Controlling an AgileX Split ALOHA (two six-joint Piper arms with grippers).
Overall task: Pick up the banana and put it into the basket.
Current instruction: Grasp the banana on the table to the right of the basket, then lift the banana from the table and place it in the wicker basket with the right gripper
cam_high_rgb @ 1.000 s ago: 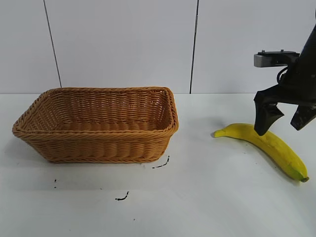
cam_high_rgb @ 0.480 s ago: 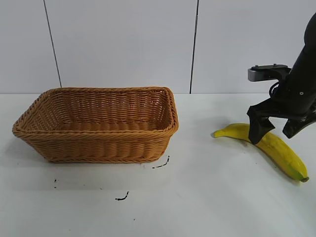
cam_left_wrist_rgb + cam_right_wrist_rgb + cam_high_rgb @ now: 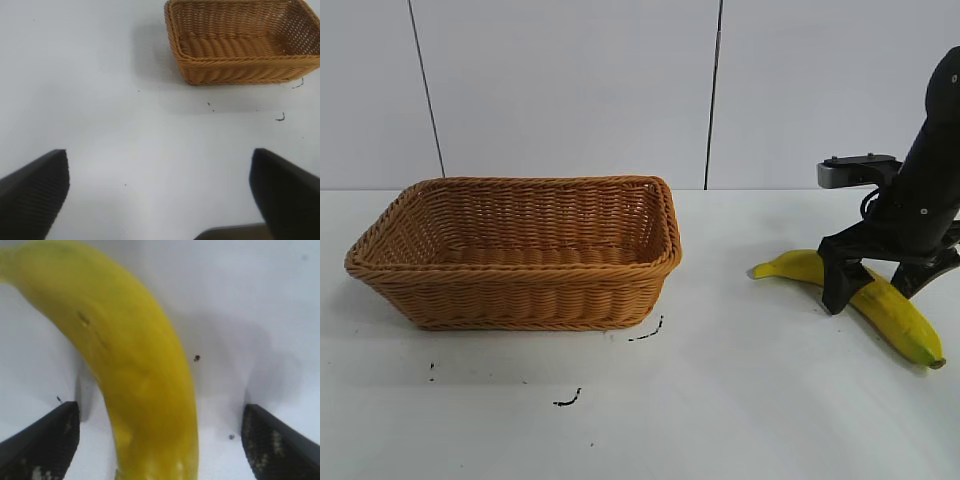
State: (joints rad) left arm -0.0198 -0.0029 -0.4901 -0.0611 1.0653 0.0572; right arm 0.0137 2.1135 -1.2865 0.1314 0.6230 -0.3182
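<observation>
The yellow banana (image 3: 880,302) lies on the white table at the right. My right gripper (image 3: 872,292) is open and low over its middle, one finger on each side, tips near the table. In the right wrist view the banana (image 3: 135,365) runs between the two dark fingers (image 3: 40,440) with a gap on both sides. The tan wicker basket (image 3: 520,285) stands at the left and holds nothing; it also shows in the left wrist view (image 3: 240,70). My left gripper (image 3: 160,195) is open over bare table, away from the basket, and is out of the exterior view.
The white table (image 3: 720,400) has small black marks (image 3: 567,400) in front of the basket. A white panelled wall (image 3: 570,90) rises behind. A stretch of bare table lies between the basket and the banana.
My right gripper has come down and a little to the left over the banana, its open fingers now straddling it near the table. The banana and basket have not moved.
</observation>
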